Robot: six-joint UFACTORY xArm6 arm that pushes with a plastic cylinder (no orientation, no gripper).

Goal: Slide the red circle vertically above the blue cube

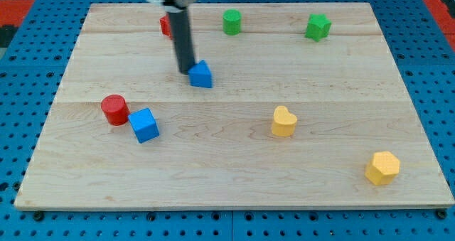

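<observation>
The tip (pixel 185 71) touches the blue triangular block (pixel 202 75); no pincer exists. It should circle beneath the red circle (pixel 114 109), nudging it upward past the blue cube (pixel 144 124).

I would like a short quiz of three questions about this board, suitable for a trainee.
1. True or false: the red circle touches the blue cube.
2. My tip is beside which block? A) blue triangular block B) yellow heart C) green star
3. How many yellow blocks are on the wooden board?

Key: 1 true; 2 A; 3 two, the heart and the yellow hexagon.
</observation>
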